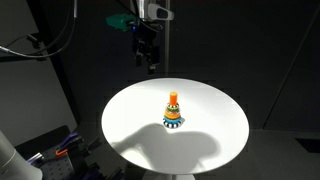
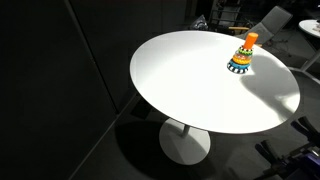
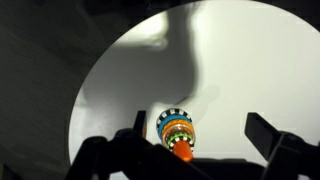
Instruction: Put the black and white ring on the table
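A stacking toy stands upright on the round white table, a little past its middle. The black and white ring lies at the bottom of the stack, under blue, yellow and orange rings and an orange peg tip. It also shows in an exterior view and in the wrist view. My gripper hangs high above the table, well apart from the toy. In the wrist view its fingers are spread wide and empty, with the toy below between them.
The table stands on a single white pedestal in a dark room. Chairs and clutter stand at the far edge. Cables hang in the air and equipment sits beside the table.
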`<state>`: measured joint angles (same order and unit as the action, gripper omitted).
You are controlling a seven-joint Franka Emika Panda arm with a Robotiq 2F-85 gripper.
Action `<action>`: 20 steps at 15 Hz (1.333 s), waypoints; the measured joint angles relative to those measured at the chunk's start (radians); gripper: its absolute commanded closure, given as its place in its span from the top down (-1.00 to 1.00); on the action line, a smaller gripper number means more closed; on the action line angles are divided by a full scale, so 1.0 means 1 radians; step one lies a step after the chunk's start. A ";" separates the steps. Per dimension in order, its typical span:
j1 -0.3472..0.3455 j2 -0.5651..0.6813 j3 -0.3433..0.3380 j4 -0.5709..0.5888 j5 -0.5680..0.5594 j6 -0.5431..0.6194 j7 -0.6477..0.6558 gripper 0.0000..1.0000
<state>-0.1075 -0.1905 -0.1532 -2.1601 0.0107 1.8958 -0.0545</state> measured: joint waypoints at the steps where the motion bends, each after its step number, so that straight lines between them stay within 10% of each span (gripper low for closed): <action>1: 0.004 0.027 0.003 0.013 0.002 0.016 0.000 1.00; 20: 0.011 0.260 0.036 0.146 0.018 0.172 -0.001 1.00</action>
<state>-0.0967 0.0691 -0.1174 -2.0137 0.0288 2.0676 -0.0556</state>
